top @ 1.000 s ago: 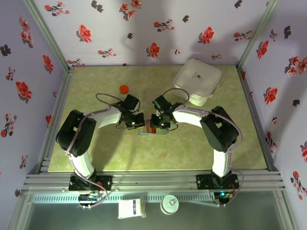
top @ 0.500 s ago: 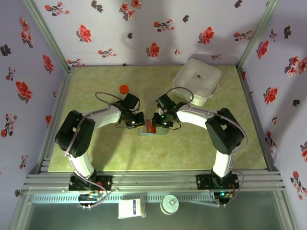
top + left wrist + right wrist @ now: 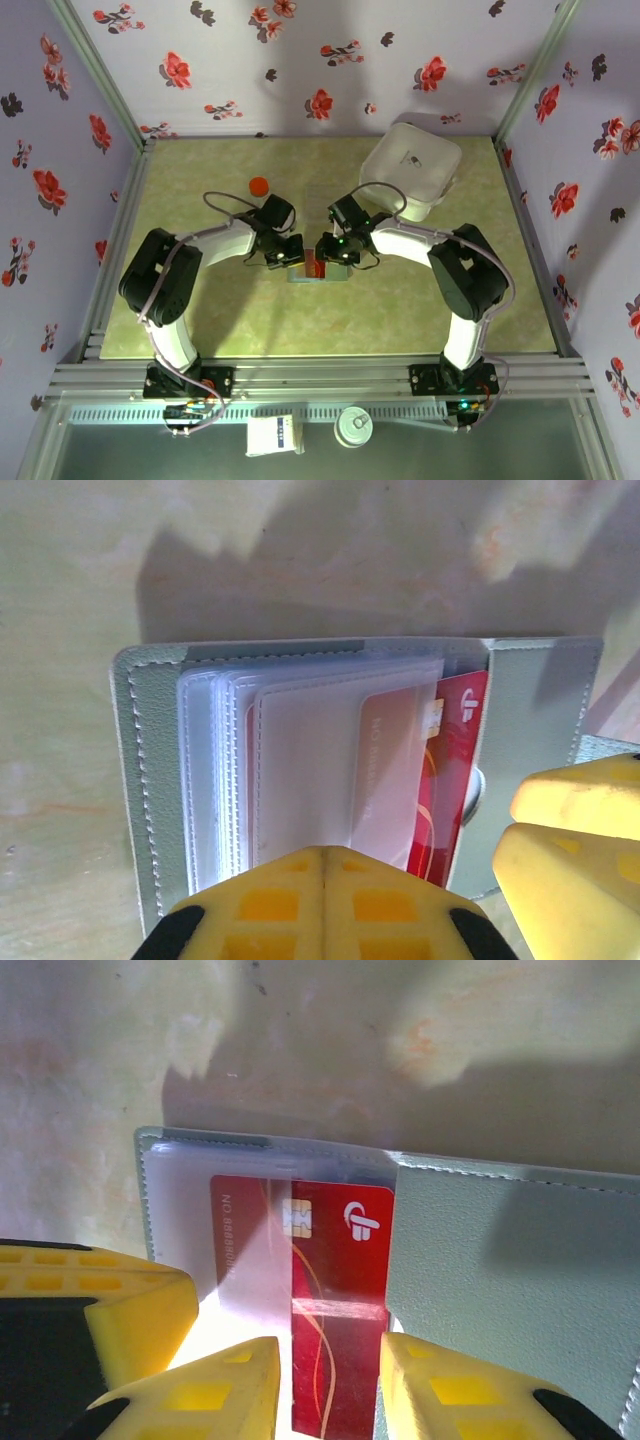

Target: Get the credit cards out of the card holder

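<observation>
Since your left hand point(image 3: 322, 870) is shut and looks pressed onto the clear sleeves point(image 3: 300, 770), the card holder point(image 3: 500, 1260) lies pinned open mid-table point(image 3: 250, 320) between both arms. Your right hand point(image 3: 328, 1385) straddles the half-out red credit card point(image 3: 340, 1260), narrow gap; can't tell if it grips. Purpose, likely: slide it free.
</observation>
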`<state>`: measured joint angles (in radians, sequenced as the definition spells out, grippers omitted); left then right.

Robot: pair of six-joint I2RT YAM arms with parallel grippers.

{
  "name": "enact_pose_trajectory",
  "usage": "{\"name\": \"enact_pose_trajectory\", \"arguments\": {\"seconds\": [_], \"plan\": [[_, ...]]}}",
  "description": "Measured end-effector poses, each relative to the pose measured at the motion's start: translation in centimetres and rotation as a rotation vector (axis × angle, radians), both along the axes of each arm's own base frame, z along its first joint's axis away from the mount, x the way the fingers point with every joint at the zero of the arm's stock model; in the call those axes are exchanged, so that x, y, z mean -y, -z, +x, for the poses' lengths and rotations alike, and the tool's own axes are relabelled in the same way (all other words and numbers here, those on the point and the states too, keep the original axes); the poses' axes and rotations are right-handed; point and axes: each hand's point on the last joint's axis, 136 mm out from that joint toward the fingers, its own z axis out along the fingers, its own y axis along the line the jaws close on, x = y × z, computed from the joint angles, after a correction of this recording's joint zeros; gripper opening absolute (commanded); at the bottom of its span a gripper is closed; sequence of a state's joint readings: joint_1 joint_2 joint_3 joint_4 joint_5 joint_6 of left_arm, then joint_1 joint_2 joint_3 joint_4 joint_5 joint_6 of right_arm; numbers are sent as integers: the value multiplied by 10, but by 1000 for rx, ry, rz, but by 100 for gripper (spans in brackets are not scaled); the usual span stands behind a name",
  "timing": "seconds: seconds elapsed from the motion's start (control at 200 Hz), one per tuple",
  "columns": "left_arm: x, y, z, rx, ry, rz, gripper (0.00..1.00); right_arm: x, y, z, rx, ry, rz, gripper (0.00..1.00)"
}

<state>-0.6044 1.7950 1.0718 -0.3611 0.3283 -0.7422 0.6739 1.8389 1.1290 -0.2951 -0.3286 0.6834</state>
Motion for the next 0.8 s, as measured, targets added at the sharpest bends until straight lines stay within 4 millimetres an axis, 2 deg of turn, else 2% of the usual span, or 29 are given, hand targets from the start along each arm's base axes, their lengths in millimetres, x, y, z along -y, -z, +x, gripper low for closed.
{"name": "enact_pose_trajectory", "arguments": {"seconds": [0.22, 0.395, 0.8], "plan": [[-1, 5, 0, -9, 23, 26, 0, -1, 11, -2, -34, 0, 1, 32], [-2, 5, 0, -7, 34, 38, 0, -2, 15, -2, -50, 8, 30, 28], [-2, 5, 0, -9, 36, 41, 0, -9, 12, 1, -67, 22, 124, 19]]}}
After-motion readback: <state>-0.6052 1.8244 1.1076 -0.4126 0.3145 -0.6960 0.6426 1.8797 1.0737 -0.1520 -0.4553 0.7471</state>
